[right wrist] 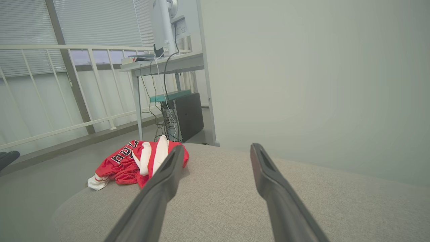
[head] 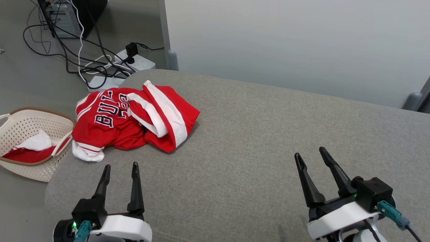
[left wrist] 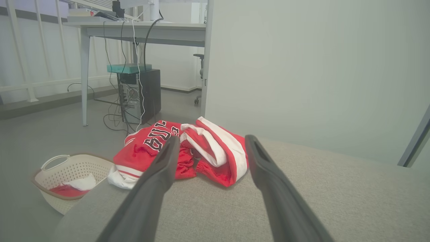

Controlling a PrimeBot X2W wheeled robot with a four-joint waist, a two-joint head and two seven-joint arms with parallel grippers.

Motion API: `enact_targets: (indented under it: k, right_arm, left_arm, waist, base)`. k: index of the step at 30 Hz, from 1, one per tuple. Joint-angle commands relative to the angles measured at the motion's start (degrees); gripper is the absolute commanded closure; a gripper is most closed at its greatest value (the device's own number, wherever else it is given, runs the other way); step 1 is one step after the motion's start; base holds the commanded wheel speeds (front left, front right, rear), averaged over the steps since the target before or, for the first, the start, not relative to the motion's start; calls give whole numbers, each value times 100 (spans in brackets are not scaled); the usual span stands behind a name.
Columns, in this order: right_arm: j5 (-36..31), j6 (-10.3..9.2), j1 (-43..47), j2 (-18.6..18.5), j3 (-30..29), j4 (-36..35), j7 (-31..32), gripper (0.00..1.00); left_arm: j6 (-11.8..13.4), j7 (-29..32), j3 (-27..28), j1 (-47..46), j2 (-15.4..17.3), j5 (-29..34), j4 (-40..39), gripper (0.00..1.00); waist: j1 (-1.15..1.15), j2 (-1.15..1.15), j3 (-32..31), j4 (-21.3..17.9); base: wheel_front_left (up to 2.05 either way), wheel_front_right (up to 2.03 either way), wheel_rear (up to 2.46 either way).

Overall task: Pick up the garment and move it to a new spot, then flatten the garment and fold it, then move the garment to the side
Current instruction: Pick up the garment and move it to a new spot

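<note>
Office or lab room, I'd say. Desk (left wrist: 141,28) with leads hanging off it, computer tower (left wrist: 141,94) beneath on bare grey floor (head: 20,77). Power strip (head: 139,60) and tangled cords (head: 97,65) ahead of me. Swivel chair (left wrist: 200,67) beyond. Pale partition panel (head: 285,43), window blinds (right wrist: 100,23), white railing (right wrist: 50,47).

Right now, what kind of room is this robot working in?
Probably an office or lab corner: a desk with a computer tower beneath it, and a plugged-in power strip.

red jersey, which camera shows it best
The head view: the red jersey lies crumpled, seen whole from above, its lettering plain. The left wrist view sees it low, partly behind a finger; the right wrist view shows it smaller.
</note>
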Motion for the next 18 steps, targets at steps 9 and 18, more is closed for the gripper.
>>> enact_targets:
  k: [9, 18]
  right_arm:
    - [8, 41, -166, -113, 111, -163, -76, 0]
    - [19, 41, -376, -280, 239, -215, -76, 0]
  left_arm:
    - [80, -76, 183, -981, 19, -527, 382, 0]
    - [167, -76, 331, -2131, 19, -914, 1568, 0]
  waist:
    - [0, 0, 227, -223]
    - [0, 0, 697, -567]
  base:
    - [0, 0, 0]
    - [0, 0, 0]
